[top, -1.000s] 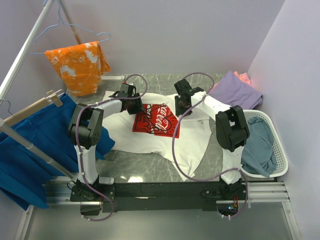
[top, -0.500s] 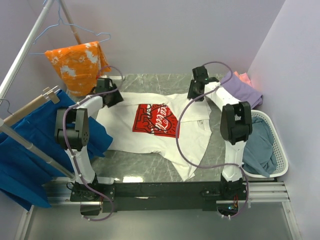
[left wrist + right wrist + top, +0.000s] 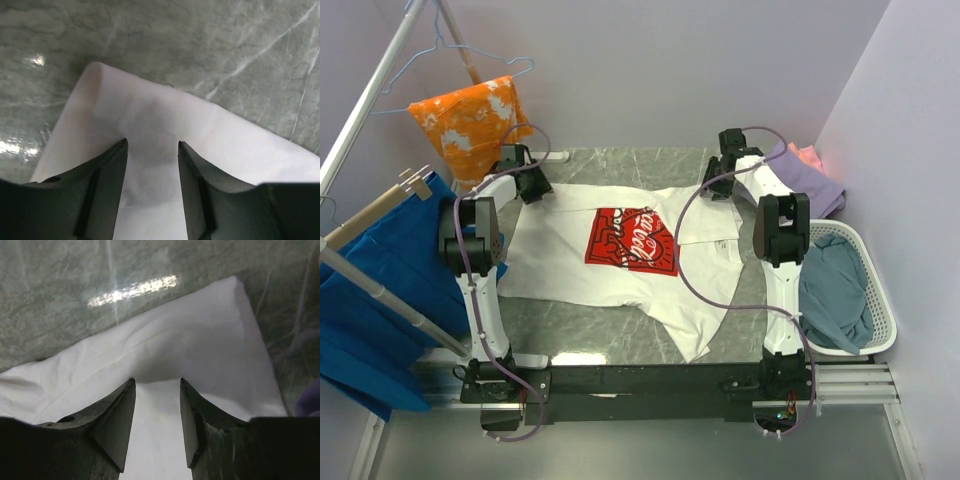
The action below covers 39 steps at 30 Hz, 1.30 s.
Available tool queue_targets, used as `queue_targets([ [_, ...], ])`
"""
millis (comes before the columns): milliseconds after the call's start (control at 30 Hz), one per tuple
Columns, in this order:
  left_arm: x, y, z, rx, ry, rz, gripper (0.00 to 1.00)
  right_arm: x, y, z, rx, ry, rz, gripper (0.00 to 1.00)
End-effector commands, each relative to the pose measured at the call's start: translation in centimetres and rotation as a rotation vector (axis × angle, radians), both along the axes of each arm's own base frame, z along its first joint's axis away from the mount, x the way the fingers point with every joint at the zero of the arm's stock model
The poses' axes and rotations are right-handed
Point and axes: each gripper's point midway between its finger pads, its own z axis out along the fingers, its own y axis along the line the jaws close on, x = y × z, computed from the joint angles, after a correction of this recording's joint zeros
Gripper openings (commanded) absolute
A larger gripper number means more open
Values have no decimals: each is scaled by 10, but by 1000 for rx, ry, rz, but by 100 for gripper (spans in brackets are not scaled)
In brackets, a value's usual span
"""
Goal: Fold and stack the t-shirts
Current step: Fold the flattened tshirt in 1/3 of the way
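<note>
Jaws of left gripper [image 3: 152,142] and right gripper [image 3: 157,381] stand apart above white t-shirt [image 3: 560,262] corners, perhaps touching. Shallow closing could miss cloth.

The left pincer [image 3: 532,188] swings out to 10 o'clock and the right pincer [image 3: 718,186] to 2 o'clock, jaws apart over the white t-shirt [image 3: 620,275] corners.

Left arm [image 3: 472,235]: stretched from its near base out to the far left, upper links nearly in line, forearm bent rightward at the far end. Left pincer [image 3: 532,188]: low, tips pointing down. In the wrist view both dark fingers [image 3: 107,180] run parallel with a plain gap between them.

Right arm [image 3: 782,235]: mirrored pose, reaching far right, forearm bent leftward. Right pincer [image 3: 718,186]: low, fingers [image 3: 117,422] likewise parted.

The pincers are well apart and roughly level with each other.
</note>
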Motion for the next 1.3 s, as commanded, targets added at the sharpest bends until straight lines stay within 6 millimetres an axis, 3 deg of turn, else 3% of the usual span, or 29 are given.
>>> queue_targets([
  [0,-20,31,-35,21,149,41,52,-8,-7,-11,17,101,-16,48],
  [133,-26,50,-42,15,173,74,51,7,-26,-9,-66,107,-55,47],
  [267,-27,49,-47,-1,183,69,51,13,-50,-4,-74,94,-93,48],
  [367,-19,33,-39,-78,130,20,49,19,-51,3,-50,60,-67,49],
  [400,-22,27,-39,-101,124,7,49,28,-47,20,-41,-2,-44,49],
  [467,-9,7,-12,-134,19,-49,49,27,-31,26,14,-42,20,50],
  [500,-13,-1,-9,-138,5,-65,49,41,-24,62,26,-172,43,50],
  [533,-5,-17,23,-123,-95,-108,48,30,-20,56,32,-164,61,51],
  [567,-4,-21,33,-90,-124,-107,47,29,-12,69,57,-213,89,52],
  [600,-4,-23,44,-63,-150,-108,47,39,-9,126,55,-386,99,53],
  [633,-6,-47,70,-28,-209,-161,47,24,-2,119,40,-384,113,54],
  [667,-7,-53,84,0,-246,-166,48,21,-2,135,13,-436,118,56],
  [700,-12,-51,86,48,-253,-134,53,15,2,174,-6,-533,137,59],
  [733,-20,-65,112,58,-309,-150,55,4,10,175,-17,-530,155,61],
  [767,-23,-69,124,62,-342,-145,57,-5,17,181,-21,-534,178,66],
  [800,-35,-65,115,86,-317,-112,60,-21,22,194,-22,-531,201,67],
  [833,-46,-71,134,82,-344,-93,62,-34,26,185,-25,-489,210,67],
  [867,-55,-73,136,86,-343,-82,66,-49,40,180,-17,-455,241,67],
  [900,-72,-73,118,95,-297,-80,74,-70,48,180,-6,-424,278,67],
  [933,-85,-73,129,103,-314,-50,74,-94,53,152,-25,-349,294,67],
  [967,-95,-73,125,102,-304,-43,75,-114,67,142,-57,-322,312,67],
  [1000,-115,-71,102,101,-251,-49,76,-134,71,149,-75,-338,322,67],
  [1033,-127,-73,108,67,-260,-48,79,-163,65,116,-115,-261,329,67],
  [1067,-139,-72,99,58,-238,-49,83,-179,66,110,-129,-247,332,71],
  [1100,-159,-70,77,62,-186,-54,90,-203,78,114,-102,-250,361,71],
  [1133,-170,-71,82,49,-200,-55,90,-231,77,89,-94,-178,384,71],
  [1200,-199,-66,58,47,-145,-47,91,-272,91,87,-74,-170,408,71],
  [1233,-208,-67,64,26,-158,-40,92,-296,90,70,-85,-126,431,71],
  [1267,-223,-65,52,24,-129,-40,94,-309,91,66,-87,-119,436,72],
])
